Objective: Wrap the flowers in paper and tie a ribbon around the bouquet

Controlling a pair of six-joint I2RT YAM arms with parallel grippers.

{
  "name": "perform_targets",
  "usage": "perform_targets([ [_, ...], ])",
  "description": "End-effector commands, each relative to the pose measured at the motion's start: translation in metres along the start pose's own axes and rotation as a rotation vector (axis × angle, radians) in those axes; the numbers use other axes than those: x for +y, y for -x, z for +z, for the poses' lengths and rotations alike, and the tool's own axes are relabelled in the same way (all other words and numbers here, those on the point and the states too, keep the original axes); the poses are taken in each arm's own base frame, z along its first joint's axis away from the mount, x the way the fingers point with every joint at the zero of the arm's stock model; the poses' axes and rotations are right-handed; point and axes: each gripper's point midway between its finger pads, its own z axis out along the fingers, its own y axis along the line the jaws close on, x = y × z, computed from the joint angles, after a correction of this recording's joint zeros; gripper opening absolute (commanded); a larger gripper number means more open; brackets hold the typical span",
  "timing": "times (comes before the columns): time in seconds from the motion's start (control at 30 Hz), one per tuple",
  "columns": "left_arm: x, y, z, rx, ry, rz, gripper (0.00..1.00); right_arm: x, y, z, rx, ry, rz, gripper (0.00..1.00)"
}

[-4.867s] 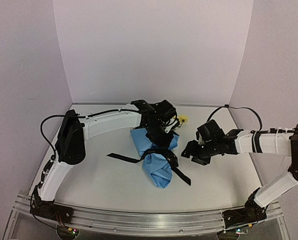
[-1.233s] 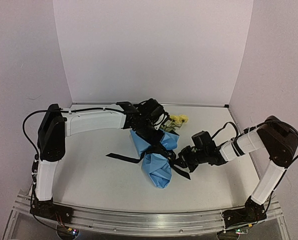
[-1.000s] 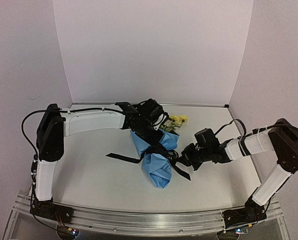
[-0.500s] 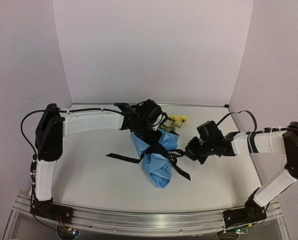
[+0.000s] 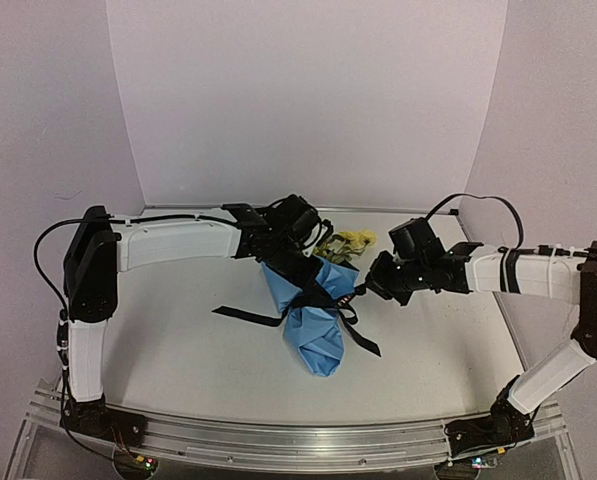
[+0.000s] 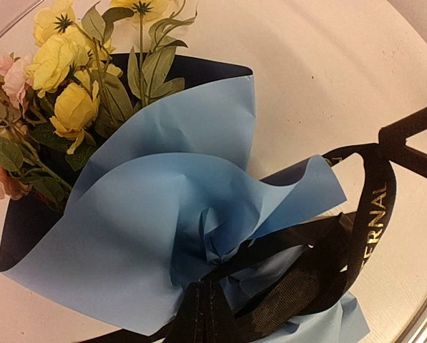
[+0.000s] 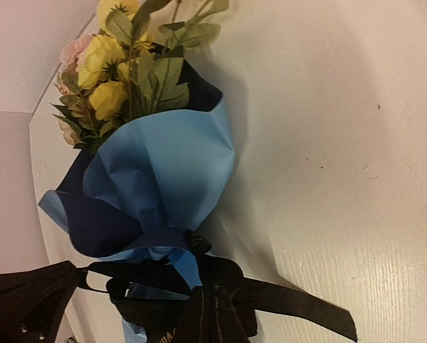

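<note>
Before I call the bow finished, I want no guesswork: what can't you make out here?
- Whether the ribbon is knotted: top view, the left gripper covers the crossing; both wrist views, black folds merge at the bottom edge.
- Stems of the flowers: every view, inside the paper.
- The ribbon's lettering: top view, too small; left wrist view, a fold hides its start.

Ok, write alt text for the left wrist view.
A bouquet of yellow and pink flowers in light blue paper lies on a table. A black ribbon with gold lettering loops around its waist, pinched by the left gripper at the bottom edge.
</note>
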Motion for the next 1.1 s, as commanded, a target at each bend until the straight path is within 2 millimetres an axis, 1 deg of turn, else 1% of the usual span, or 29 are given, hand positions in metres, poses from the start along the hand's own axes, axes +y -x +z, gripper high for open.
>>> perform_targets([
  [0.0,0.002,0.021,-0.025,-0.085,-0.012,-0.024,0.0,0.027,0.011,-0.007,-0.046,0.007,-0.103,0.0],
  [0.13,0.006,0.019,-0.025,-0.086,-0.012,-0.035,0.0,0.04,0.011,-0.007,-0.044,0.009,-0.141,0.0],
  [0.33,0.009,0.017,-0.026,-0.092,-0.017,-0.05,0.0,0.057,0.009,0.002,-0.022,0.004,-0.192,0.0],
  [0.53,0.016,0.016,-0.028,-0.102,-0.019,-0.073,0.0,0.079,0.0,-0.001,-0.008,0.021,-0.256,0.0],
  [0.87,0.025,0.01,-0.033,-0.116,-0.023,-0.103,0.0,0.106,-0.001,-0.011,-0.021,0.051,-0.311,0.0],
  [0.97,0.027,0.009,-0.034,-0.121,-0.023,-0.11,0.0,0.111,-0.001,-0.006,-0.009,0.047,-0.324,0.0],
  [1.07,0.028,0.007,-0.033,-0.12,-0.024,-0.114,0.0,0.108,-0.004,0.005,0.01,0.019,-0.328,0.0],
])
